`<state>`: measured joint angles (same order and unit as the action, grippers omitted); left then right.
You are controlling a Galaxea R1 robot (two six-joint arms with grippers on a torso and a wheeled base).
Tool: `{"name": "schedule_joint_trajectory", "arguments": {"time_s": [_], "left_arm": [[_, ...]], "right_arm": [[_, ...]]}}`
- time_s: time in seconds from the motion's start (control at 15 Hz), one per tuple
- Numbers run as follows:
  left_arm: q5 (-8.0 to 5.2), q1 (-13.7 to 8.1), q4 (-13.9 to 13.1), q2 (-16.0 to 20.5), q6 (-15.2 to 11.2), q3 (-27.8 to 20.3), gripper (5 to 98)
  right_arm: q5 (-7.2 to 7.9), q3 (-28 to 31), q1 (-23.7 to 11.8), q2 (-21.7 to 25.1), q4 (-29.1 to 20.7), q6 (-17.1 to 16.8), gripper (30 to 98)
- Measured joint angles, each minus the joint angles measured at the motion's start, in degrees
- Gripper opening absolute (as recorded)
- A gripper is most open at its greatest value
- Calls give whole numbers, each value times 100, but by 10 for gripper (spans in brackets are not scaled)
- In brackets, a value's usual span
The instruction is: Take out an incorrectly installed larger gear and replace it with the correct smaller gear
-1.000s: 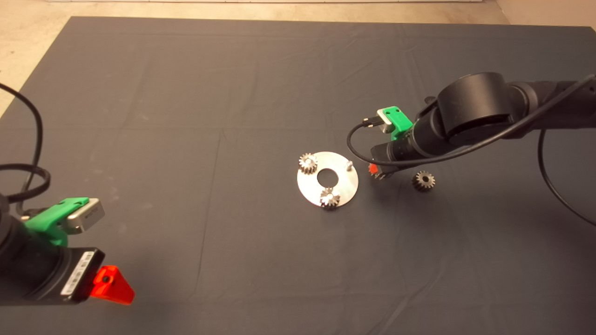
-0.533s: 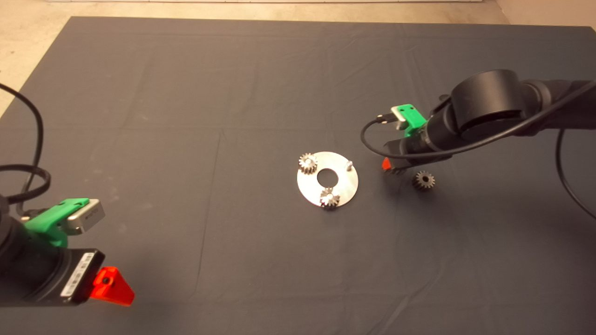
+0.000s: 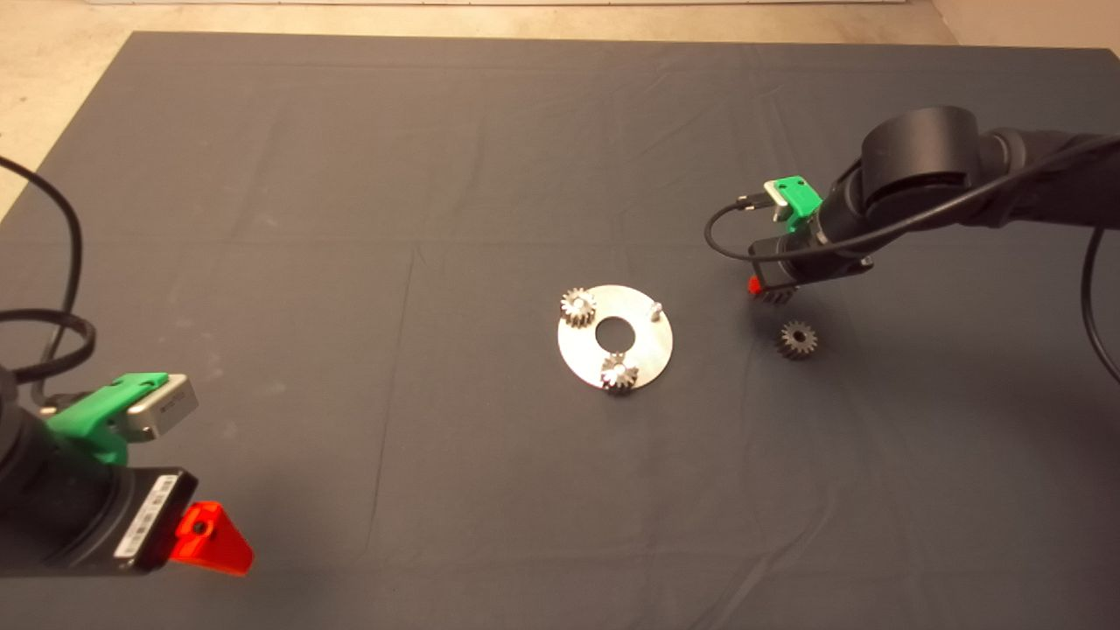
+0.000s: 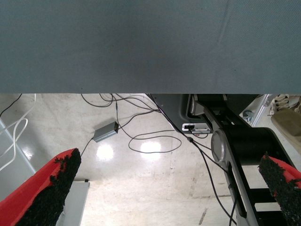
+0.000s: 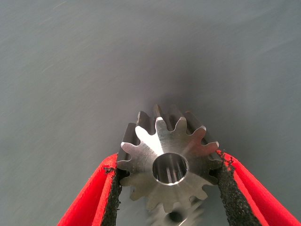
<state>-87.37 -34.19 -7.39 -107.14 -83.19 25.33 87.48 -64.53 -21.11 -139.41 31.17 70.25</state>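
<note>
My right gripper (image 3: 766, 290) hovers over the mat to the right of the round metal plate (image 3: 646, 352), shut on the larger gear (image 5: 167, 160). This is a silvery toothed gear with a central hole, pinched between the two black pads (image 5: 112, 188). The smaller gear (image 3: 797, 339) lies flat on the mat just below and right of that gripper. Two small gears (image 3: 578, 307) (image 3: 619, 373) sit on the plate, and its third pin (image 3: 655, 309) stands bare. My left gripper (image 3: 210, 538) is parked at the lower left, open.
The dark mat (image 3: 437, 175) covers the table, with pale floor beyond its far edge. The left wrist view looks past the mat's edge at floor, loose cables (image 4: 150, 141) and a grey box (image 4: 106, 132), between the spread fingers (image 4: 51, 188).
The right arm has drawn back to the right and farther from the plate, carrying the gear with it. The gear on the mat, the plate and the left arm have stayed put.
</note>
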Motion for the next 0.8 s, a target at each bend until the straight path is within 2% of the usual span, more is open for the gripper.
{"name": "schedule_joint_trajectory", "arguments": {"time_s": [0.27, 0.8], "left_arm": [[0, 0, 0, 0, -2, 0, 982], [0, 0, 0, 0, 0, 0, 982]], "right_arm": [[-5, -428, 0, -164, 118, -229, 485], [-18, -556, 1, -194, 149, -295, 494]]}}
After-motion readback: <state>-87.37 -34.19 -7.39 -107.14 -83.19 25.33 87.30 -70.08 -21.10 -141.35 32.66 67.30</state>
